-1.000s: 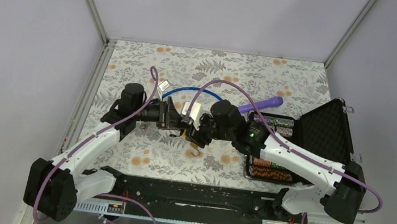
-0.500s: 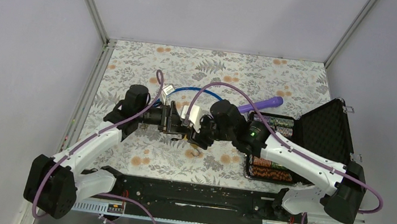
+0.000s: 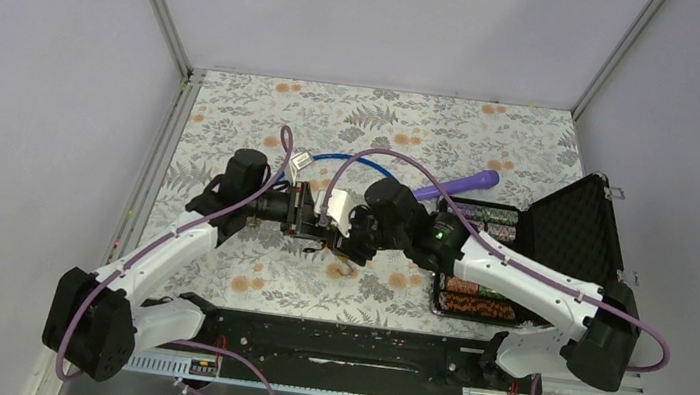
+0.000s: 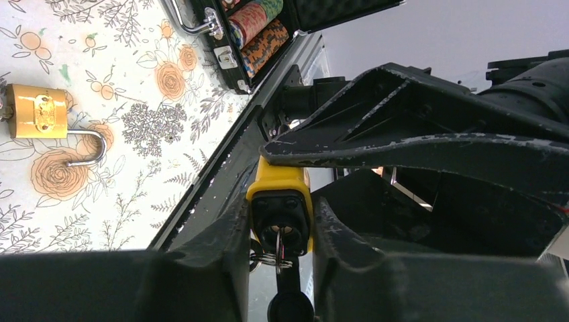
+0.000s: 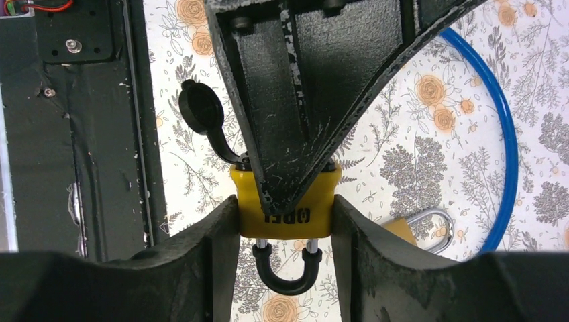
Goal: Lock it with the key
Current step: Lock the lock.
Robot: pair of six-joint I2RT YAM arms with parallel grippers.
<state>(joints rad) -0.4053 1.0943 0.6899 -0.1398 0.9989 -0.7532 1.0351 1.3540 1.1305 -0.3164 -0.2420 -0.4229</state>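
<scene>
A yellow padlock [image 5: 251, 204] with a black shackle is held above the table between both grippers. My right gripper [image 5: 285, 218] is shut on its two sides, shackle pointing back at the camera. My left gripper [image 4: 282, 221] is closed across the padlock's keyed end [image 4: 278, 181]. A thin metal key with a ring [image 4: 268, 258] sits in the keyhole, and a black cap [image 4: 290, 305] hangs on a strap below it. In the top view the grippers [image 3: 327, 227] meet at the table's middle. Whether the left fingers also touch the key is hidden.
A brass padlock [image 3: 344, 269] lies open on the floral table just under the grippers and shows in the left wrist view [image 4: 40, 114]. A blue cable loop [image 3: 355, 161] and a purple handle [image 3: 469, 183] lie behind. An open black case [image 3: 574, 225] with chips stands at the right.
My left arm has shifted a little to the right and closed its gripper. The right arm has barely moved and still holds the yellow padlock.
</scene>
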